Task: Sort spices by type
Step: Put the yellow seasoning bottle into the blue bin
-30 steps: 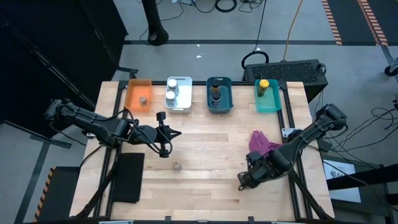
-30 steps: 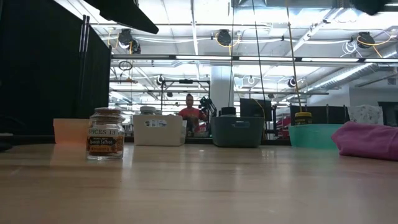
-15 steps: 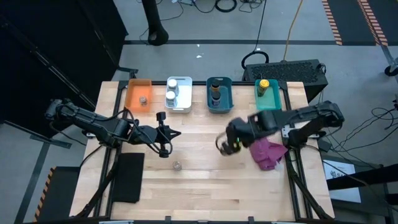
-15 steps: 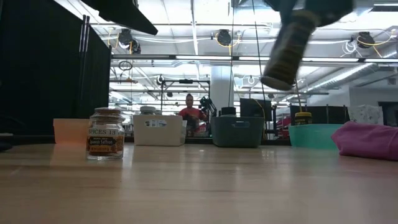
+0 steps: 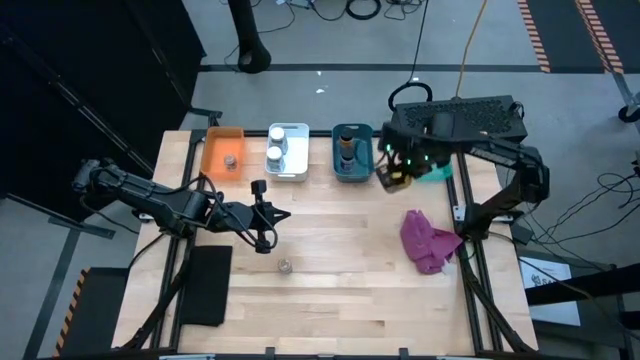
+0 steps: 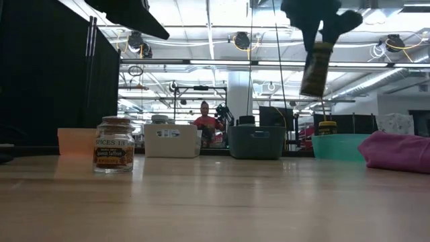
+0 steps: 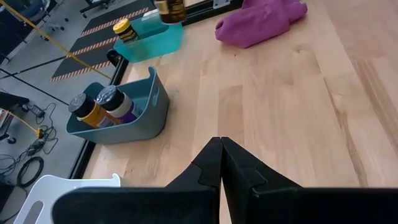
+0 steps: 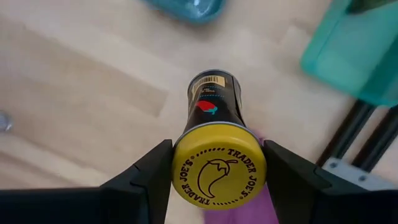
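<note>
right claw (image 8: 217,171) clamped around yellow-lidded spice jar (image 8: 216,134)

Wooden table (image 5: 330,270), four bins (image 5: 288,168), magenta cloth (image 5: 428,243), spice jar (image 5: 285,266)

Grey floor (image 5: 330,40), ceiling lights (image 6: 242,40), perhaps a workshop.

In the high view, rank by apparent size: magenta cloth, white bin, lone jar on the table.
1. Magenta cloth and white bin: look alike in extent, so left unranked.
2. Lone jar: clearly smallest.
</note>
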Available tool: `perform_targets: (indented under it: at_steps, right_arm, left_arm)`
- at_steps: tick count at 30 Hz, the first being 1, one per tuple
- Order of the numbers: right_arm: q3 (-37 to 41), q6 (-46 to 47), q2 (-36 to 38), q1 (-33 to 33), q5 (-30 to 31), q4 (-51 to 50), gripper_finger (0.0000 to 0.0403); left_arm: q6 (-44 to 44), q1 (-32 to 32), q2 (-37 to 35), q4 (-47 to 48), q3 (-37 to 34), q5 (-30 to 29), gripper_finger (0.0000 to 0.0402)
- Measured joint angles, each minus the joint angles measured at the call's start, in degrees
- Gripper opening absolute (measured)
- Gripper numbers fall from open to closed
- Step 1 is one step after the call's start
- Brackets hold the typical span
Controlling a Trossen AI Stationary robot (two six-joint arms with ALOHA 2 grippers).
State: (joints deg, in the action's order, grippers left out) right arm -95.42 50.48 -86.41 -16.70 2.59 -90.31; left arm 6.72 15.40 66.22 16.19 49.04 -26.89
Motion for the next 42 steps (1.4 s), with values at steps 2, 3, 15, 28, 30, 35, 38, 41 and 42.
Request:
perform_targets:
  at_steps: [2,3,15,28,30,35,38,41,42]
  right_arm:
    - [0.0,-3.0,-0.2,-3.3,0.1,0.5,0.0192]
    - [0.0,-4.2,-0.2,-4.9,0.1,0.6,0.0192]
    - [0.0,-16.1,-0.2,-22.0,0.9,0.3,0.0192]
    - [0.0,-24.5,-0.2,-31.8,4.6,0.3,0.0192]
    - [0.0,-25.1,-0.2,-32.4,5.0,0.3,0.0192]
    - [2.1,-26.4,-0.2,-33.0,5.5,0.3,0.0192]
    - [4.6,-27.5,-0.2,-33.4,6.4,0.3,0.0192]
    - [7.1,-28.3,-0.2,-34.0,6.8,0.2,0.0192]
    - [7.8,-28.7,-0.2,-34.1,6.9,0.3,0.0192]
  left_arm:
    - [0.0,0.0,0.0,0.0,0.0,0.0,0.0011]
    - [0.0,0.0,0.0,0.0,0.0,0.0,0.0011]
    - [0.0,0.0,0.0,0.4,0.0,0.0,0.0011]
    - [0.1,0.0,0.0,0.9,0.0,0.0,0.0011]
    - [0.0,0.0,0.0,0.9,0.0,0.0,0.0011]
    - [0.0,0.0,0.0,0.9,0.0,0.0,0.0011]
    - [0.0,0.0,0.0,0.9,0.0,0.0,0.0011]
    - [0.0,0.0,0.0,0.9,0.0,0.0,0.0011]
    - [0.0,0.0,0.0,0.9,0.0,0.0,0.0011]
